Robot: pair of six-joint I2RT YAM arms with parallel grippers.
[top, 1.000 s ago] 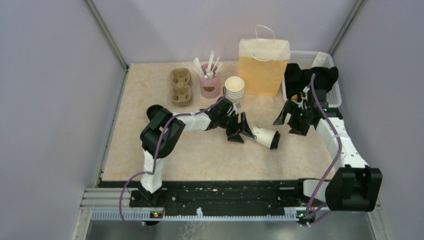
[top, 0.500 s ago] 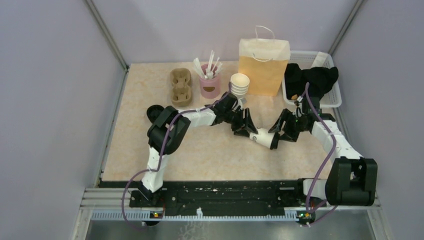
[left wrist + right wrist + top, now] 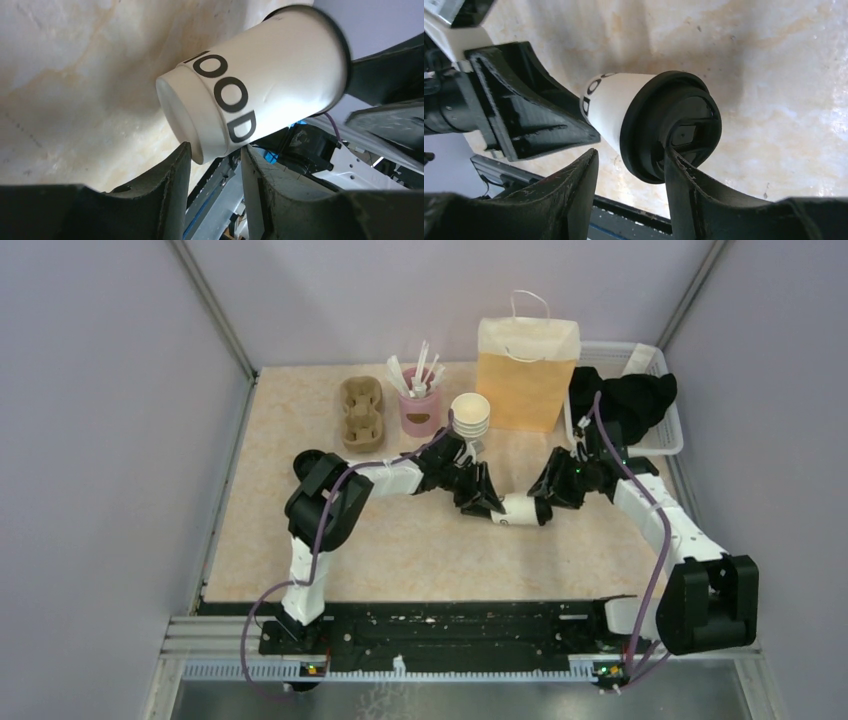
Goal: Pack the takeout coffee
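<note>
Landmark is the paper bag [image 3: 527, 375], standing upright at the back of the table [image 3: 400, 560].

One cup [image 3: 520, 511] lies on its side in front of the bag, nearer the arms. It is white with dark lettering and has a black lid [image 3: 669, 125]. The base points toward the bag's left side and the lid toward its right. A second lidded cup is not visible.

The left gripper [image 3: 490, 505] is in front of the bag and a bit left, at the cup's base end. In the left wrist view the fingers [image 3: 170, 185] stand partly apart, and the base rim sits at the gap between the tips. Cannot tell whether they press on the cup or only frame it.

The right gripper [image 3: 545, 495] is in front of the bag and a bit right, at the lid end. In the right wrist view the fingers [image 3: 574, 190] are partly apart with the lid rim between the tips, and one finger edge overlaps the lid. Cannot tell whether there is a firm hold.

The two grippers face each other with the cup between them.

A stack of lidless cups [image 3: 469, 415] is just left of the bag. The pink holder [image 3: 421, 410] with sticks is further left, and the cardboard carrier [image 3: 362, 412] is left of that. A white basket [image 3: 668, 440] with dark contents is just right of the bag.
</note>
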